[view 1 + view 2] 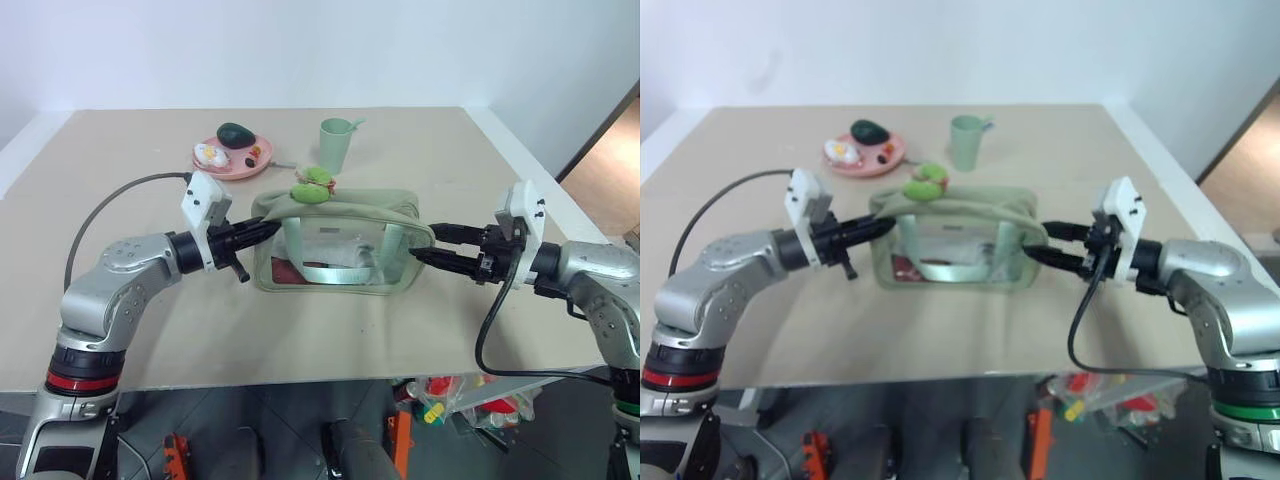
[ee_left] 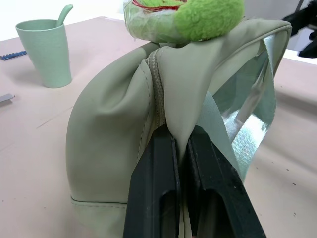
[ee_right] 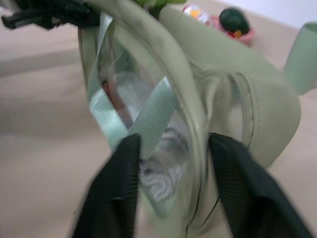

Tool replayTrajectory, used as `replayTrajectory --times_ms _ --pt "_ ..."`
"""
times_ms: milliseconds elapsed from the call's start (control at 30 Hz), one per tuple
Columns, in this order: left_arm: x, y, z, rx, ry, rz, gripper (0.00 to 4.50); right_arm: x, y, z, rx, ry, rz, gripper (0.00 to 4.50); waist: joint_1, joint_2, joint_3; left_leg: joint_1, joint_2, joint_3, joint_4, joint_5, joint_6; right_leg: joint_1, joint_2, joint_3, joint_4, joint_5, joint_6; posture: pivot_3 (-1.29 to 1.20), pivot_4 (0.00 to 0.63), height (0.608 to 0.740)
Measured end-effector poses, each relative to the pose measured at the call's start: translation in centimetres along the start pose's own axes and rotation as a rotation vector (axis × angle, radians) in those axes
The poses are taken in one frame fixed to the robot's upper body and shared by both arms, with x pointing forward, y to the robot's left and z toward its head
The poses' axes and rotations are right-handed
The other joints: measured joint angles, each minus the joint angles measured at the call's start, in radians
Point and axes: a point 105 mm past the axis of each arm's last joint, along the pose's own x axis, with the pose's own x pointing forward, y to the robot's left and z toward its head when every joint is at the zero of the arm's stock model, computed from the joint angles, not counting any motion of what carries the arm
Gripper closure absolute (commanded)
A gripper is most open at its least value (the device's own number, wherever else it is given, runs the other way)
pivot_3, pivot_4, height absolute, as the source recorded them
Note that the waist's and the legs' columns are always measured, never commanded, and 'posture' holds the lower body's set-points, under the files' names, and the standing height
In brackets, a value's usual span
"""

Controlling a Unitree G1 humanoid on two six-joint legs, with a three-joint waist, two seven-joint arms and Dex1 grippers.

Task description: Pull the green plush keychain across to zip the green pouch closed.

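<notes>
No readable writing or brand is seen. The boxy pale sage-green fabric pouch with clear plastic windows stands mid-table; a red item and pale contents are seen through its window. The lime-green fuzzy plush keychain lies on its top at the left end. That end's fabric is pinched between the closed fingers of the left gripper. The right gripper is parted around the opposite end. Behind, a pink plate carries a dark avocado, beside a pale green cup.
</notes>
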Motion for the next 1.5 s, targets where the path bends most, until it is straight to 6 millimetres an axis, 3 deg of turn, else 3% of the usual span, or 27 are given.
replayTrajectory --times_ms 100,200,267,467,567,667,700,800,1033,1100,1367,1500 --pt "0.0 -0.1 0.0 0.002 0.004 -0.002 4.5 -0.3 -1.5 4.1 -0.094 -0.053 -0.024 0.08 -0.003 0.0 0.0 0.001 0.0 0.001 0.001 0.0 0.0 0.0 0.001 0.001 0.0 0.001 -0.001 0.0 0.15 0.74" --pt "0.1 -0.2 -0.1 0.0 0.009 -0.007 4.5 0.9 -1.3 9.0 -0.229 -0.161 0.005 0.03 -0.004 0.0 0.0 0.003 0.001 0.0 0.0 0.0 0.001 0.0 0.002 0.0 0.0 0.001 -0.001 0.0 0.15 0.74" --pt "0.1 -0.2 -0.1 0.004 0.01 -0.008 4.5 2.7 -0.2 10.3 -0.28 -0.212 0.06 0.03 -0.004 -0.001 0.0 0.002 0.002 -0.001 0.0 0.0 0.0 0.0 0.002 0.0 0.0 0.001 -0.002 0.0 0.15 0.74" --pt "0.4 -0.5 0.0 0.006 0.004 -0.018 4.5 9.8 3.8 8.8 -0.281 -0.262 0.228 0.03 0.001 0.0 0.0 -0.003 0.0 -0.002 -0.001 0.0 0.0 -0.003 0.001 0.0 0.0 0.002 0.004 0.0 0.15 0.74" --pt "0.5 -0.7 0.1 0.013 0.004 -0.023 4.5 11.2 4.2 8.2 -0.277 -0.265 0.245 0.03 0.004 0.0 0.0 -0.007 -0.001 -0.003 0.0 0.0 0.0 -0.004 -0.001 -0.002 -0.001 0.002 0.005 0.0 0.15 0.74" --pt "0.6 -0.7 0.1 0.014 0.003 -0.014 4.5 11.7 3.1 7.4 -0.251 -0.248 0.213 0.03 0.004 0.0 0.0 -0.007 -0.001 -0.003 0.001 0.0 0.0 -0.004 -0.001 -0.002 -0.002 0.003 0.005 0.0 0.15 0.74" --pt "0.6 -0.7 0.1 0.015 0.003 -0.011 4.5 11.9 2.8 7.1 -0.242 -0.238 0.203 0.57 0.004 0.0 0.0 -0.007 -0.001 -0.003 0.001 0.0 0.0 -0.004 -0.001 -0.002 -0.001 0.003 0.005 0.0 0.15 0.74" --pt "0.6 -0.6 0.0 0.02 0.006 0.0 4.5 12.4 2.2 6.6 -0.217 -0.223 0.191 1.65 0.002 0.0 0.0 -0.005 0.0 -0.003 0.0 0.0 0.0 -0.003 0.001 -0.002 0.0 0.003 0.004 0.0 0.15 0.74" --pt "0.7 -0.4 -0.1 0.019 0.007 0.017 4.5 13.0 2.1 6.3 -0.195 -0.216 0.192 3.96 0.001 0.0 0.0 -0.004 0.0 -0.004 0.0 0.0 0.0 -0.002 0.001 -0.003 0.0 0.003 0.003 0.0 0.15 0.74" --pt "0.7 -0.5 -0.1 0.019 0.006 0.016 4.5 13.1 2.1 6.3 -0.193 -0.217 0.196 4.44 0.001 0.0 0.0 -0.004 0.0 -0.004 0.0 0.0 0.0 -0.002 0.001 -0.003 0.0 0.003 0.003 0.0 0.15 0.74" --pt "0.9 -0.5 -0.1 0.031 0.003 0.021 4.5 13.0 2.4 6.4 -0.176 -0.239 0.219 4.44 0.002 0.0 0.0 -0.004 0.0 -0.004 0.0 0.0 0.0 -0.002 0.001 -0.003 0.0 0.003 0.003 0.0 0.15 0.74" --pt "1.0 -0.2 -0.1 0.03 -0.001 0.045 4.5 12.0 2.4 7.4 -0.211 -0.324 0.207 4.44 0.002 0.0 0.0 -0.004 0.0 -0.004 0.0 0.0 0.0 -0.002 0.0 -0.003 0.0 0.003 0.004 0.0 0.15 0.74"
